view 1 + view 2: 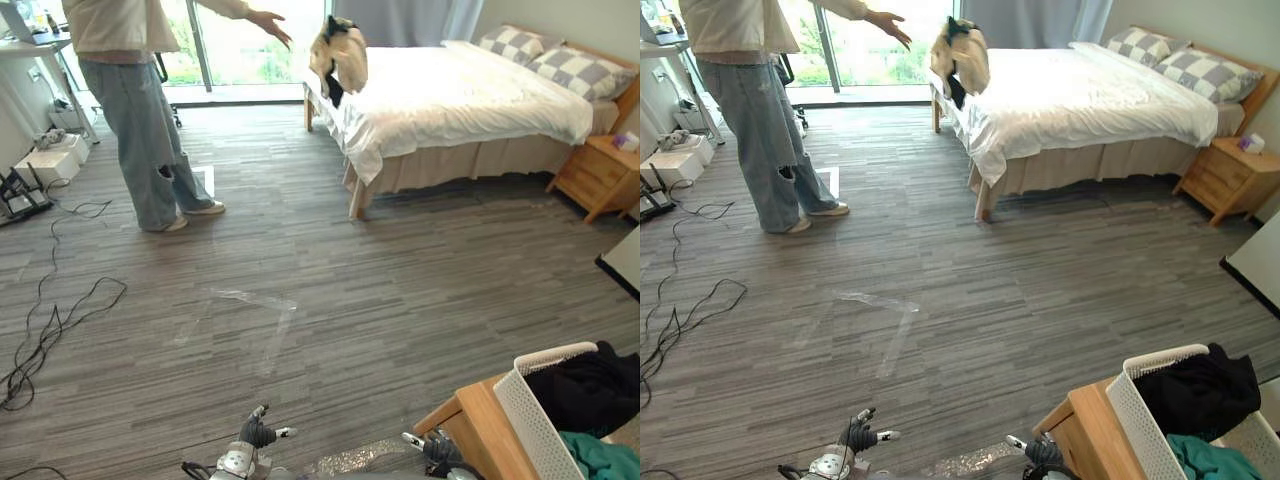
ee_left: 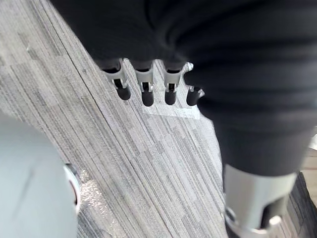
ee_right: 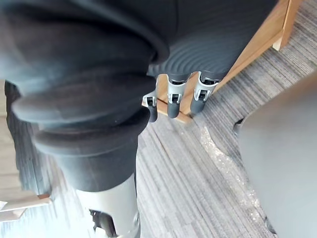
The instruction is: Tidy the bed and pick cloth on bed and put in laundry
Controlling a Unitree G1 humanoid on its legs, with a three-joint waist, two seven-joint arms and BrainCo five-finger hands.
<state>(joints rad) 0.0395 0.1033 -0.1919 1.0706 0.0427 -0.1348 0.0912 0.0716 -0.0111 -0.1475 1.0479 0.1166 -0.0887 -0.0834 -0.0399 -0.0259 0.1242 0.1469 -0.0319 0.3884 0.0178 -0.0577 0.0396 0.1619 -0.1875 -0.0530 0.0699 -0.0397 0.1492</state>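
Bedroom, home-style: bed (image 1: 470, 100) with white duvet and checked pillows (image 1: 560, 58), wooden nightstand (image 1: 600, 175) beside it, white laundry basket (image 1: 525, 415) holding clothes, big window (image 1: 245, 40), grey plank floor (image 1: 380, 290). Loose cables (image 1: 45, 330) and boxes (image 1: 50, 160) at left, so possibly a staged test room.

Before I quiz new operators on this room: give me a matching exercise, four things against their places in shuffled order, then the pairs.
1 cloth
2 pillows
3 basket
4 nightstand

A on the wooden table, lower right
B on the floor beside the bed
C at the bed's foot end
D on the bed, head end

Pairs: 1-C; 2-D; 3-A; 4-B
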